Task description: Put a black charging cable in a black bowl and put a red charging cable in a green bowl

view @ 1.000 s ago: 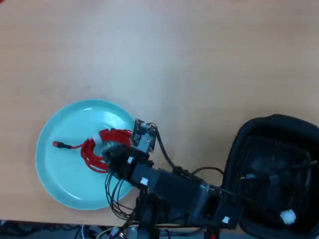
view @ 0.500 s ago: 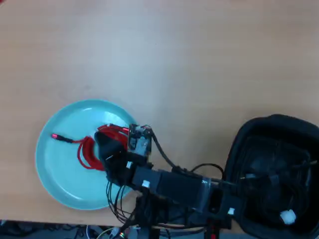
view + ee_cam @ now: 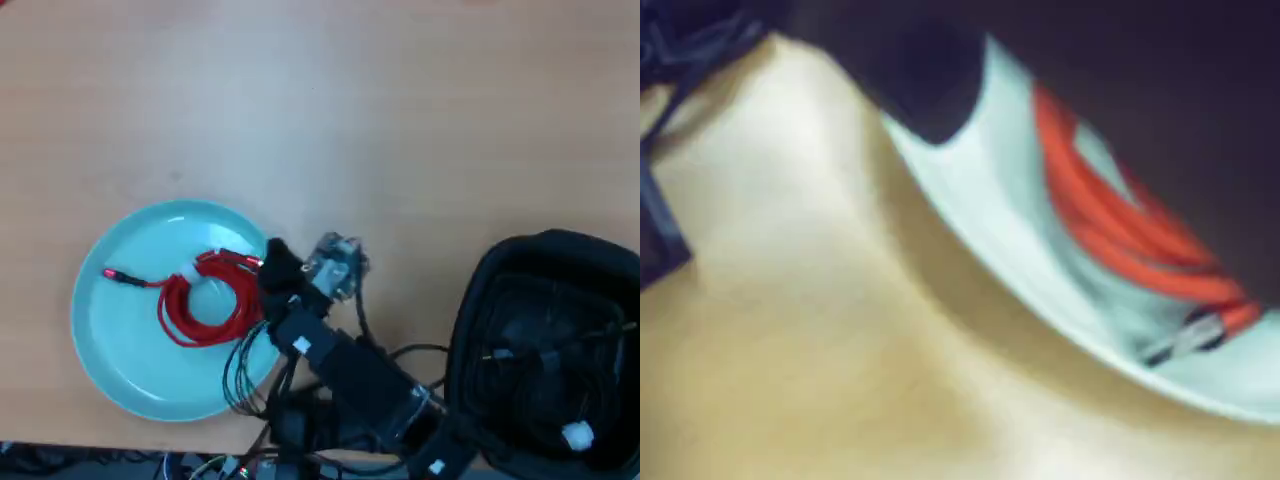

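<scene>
In the overhead view you see the bright red charging cable (image 3: 205, 305) lying coiled in a ring inside the round, shallow, glossy turquoise-green bowl (image 3: 125, 355). The bowl rests on the light wooden table (image 3: 400, 120) at the near left. One red plug end trails out to the left of the coil, toward the bowl's left rim, and a white tie sits on the upper edge of the coil.

The gripper (image 3: 280, 265) hangs over the right rim of the green bowl, just beside the right edge of the red coil. Only one dark tip shows from above, so you cannot tell whether the jaws are apart or closed. Nothing is seen between them. The black arm runs from the gripper down and to the right, toward the near edge of the table, with loose black wires looping beside it.

The thin black charging cable (image 3: 545, 355) lies inside the deep matte black bowl (image 3: 470, 300) with rounded-square shape at the near right, well apart from the green bowl. A small white tie shows near the bowl's lower edge.

In the wrist view, which is blurred, the red charging cable (image 3: 1110, 215) lies against the pale green bowl (image 3: 980, 210), with the wooden table (image 3: 840, 350) below it. A dark rounded gripper part enters from the top edge.
</scene>
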Action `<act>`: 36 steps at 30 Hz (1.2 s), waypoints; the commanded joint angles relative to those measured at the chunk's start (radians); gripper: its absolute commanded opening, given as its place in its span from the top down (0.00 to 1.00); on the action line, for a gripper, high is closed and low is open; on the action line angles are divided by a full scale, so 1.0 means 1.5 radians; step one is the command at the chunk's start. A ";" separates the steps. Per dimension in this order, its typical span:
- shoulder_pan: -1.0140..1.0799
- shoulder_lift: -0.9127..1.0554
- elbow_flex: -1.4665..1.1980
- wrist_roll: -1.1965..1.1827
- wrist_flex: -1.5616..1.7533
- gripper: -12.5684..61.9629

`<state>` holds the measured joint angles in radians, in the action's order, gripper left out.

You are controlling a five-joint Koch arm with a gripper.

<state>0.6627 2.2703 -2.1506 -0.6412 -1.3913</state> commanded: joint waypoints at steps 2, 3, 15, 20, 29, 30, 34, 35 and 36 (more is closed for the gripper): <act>0.047 0.045 0.044 0.034 -0.014 0.06; 0.071 0.042 0.044 0.036 -0.013 0.06; 0.323 -0.027 -0.149 0.359 0.447 0.05; 0.399 -0.085 -0.254 0.493 0.660 0.05; 0.535 -0.118 -0.493 0.532 0.996 0.05; 0.553 -0.117 -0.521 0.532 1.021 0.05; 0.607 -0.114 -0.618 0.531 1.068 0.05; 0.607 -0.116 -0.633 0.531 1.068 0.05; 0.607 -0.112 -0.647 0.532 1.072 0.06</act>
<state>1.5647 2.1138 -3.0971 0.1565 0.2286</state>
